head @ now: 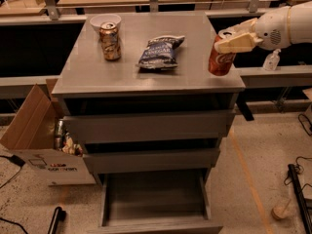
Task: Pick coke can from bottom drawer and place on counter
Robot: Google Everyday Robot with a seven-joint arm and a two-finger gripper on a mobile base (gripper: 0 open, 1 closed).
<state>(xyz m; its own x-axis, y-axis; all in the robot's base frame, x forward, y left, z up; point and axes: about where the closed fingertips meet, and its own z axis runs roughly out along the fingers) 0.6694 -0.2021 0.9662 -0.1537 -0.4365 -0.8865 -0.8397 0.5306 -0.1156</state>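
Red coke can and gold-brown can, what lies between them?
A dark blue chip bag, in camera view. The cream gripper clasps the red coke can at the grey counter's right edge.

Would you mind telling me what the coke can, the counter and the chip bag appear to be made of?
Coke can: thin metal, likely aluminium, with glossy red print and a silver top. Counter: smooth grey with a soft sheen, probably laminate or painted metal. Chip bag: crinkled, shiny plastic film. The gripper holds the can near its top, at the counter's right edge.
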